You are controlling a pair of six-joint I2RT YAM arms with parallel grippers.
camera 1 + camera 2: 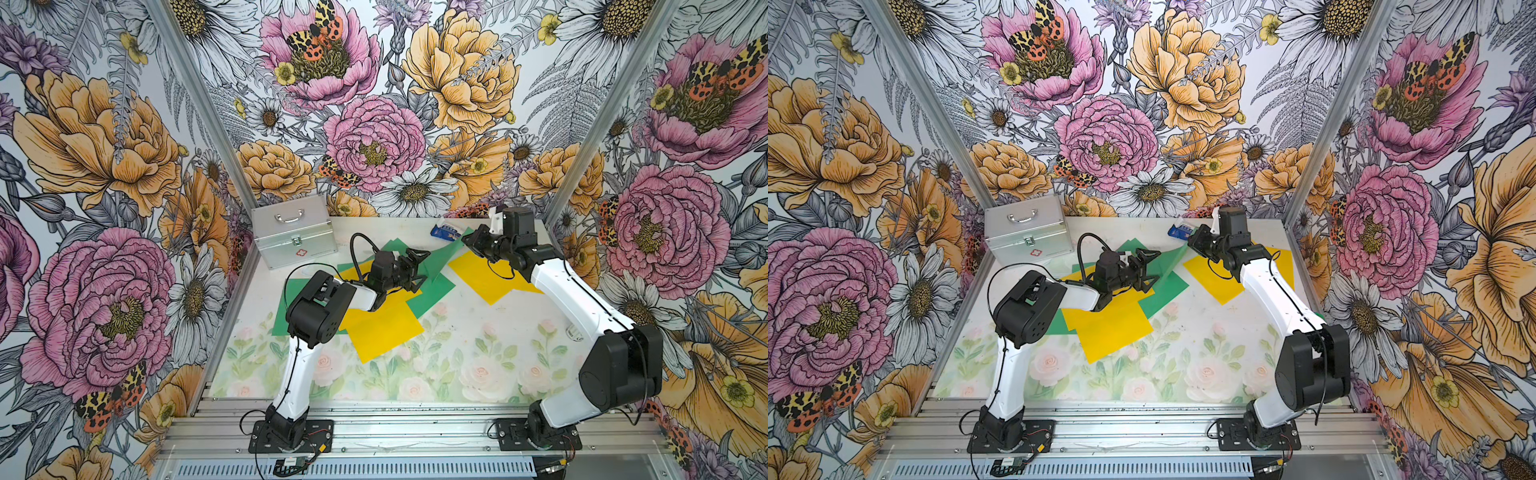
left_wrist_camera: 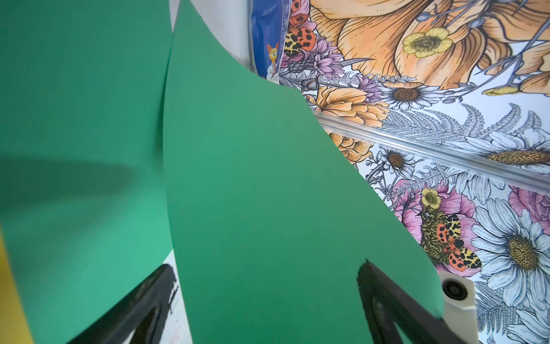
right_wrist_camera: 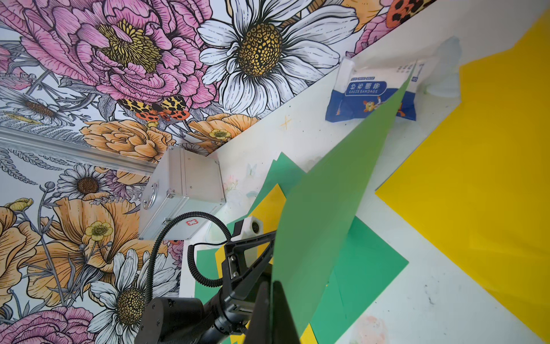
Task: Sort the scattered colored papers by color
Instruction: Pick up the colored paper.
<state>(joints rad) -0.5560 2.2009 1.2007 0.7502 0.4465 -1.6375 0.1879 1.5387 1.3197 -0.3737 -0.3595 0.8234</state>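
- In both top views, the thin green rectangular paper sheet (image 1: 446,259) (image 1: 1171,268) is seen raised on edge above the floral-printed table (image 1: 457,365). It is pinched at one end by the right gripper (image 1: 465,240), whose jaws are clamped tight on it.
- The left gripper (image 1: 422,268) is seen spread wide at the sheet's other end, over a jumble of flat green sheets (image 1: 430,297) and bright yellow rectangular paper sheets (image 1: 382,328). More yellow (image 1: 482,278) is laid out under the right arm.
- A silver metal case (image 1: 291,232) and a small blue-and-white packet (image 1: 446,232) are parked along the back edge.
- Left wrist view: the raised green sheet (image 2: 268,208) is shown filling the gap between the parted black fingers (image 2: 395,306). Whether it is touched cannot be told.
- Right wrist view: the sheet (image 3: 327,208) is gripped at its lower edge by closed fingers (image 3: 284,324) and is slanted up toward the packet (image 3: 369,95).
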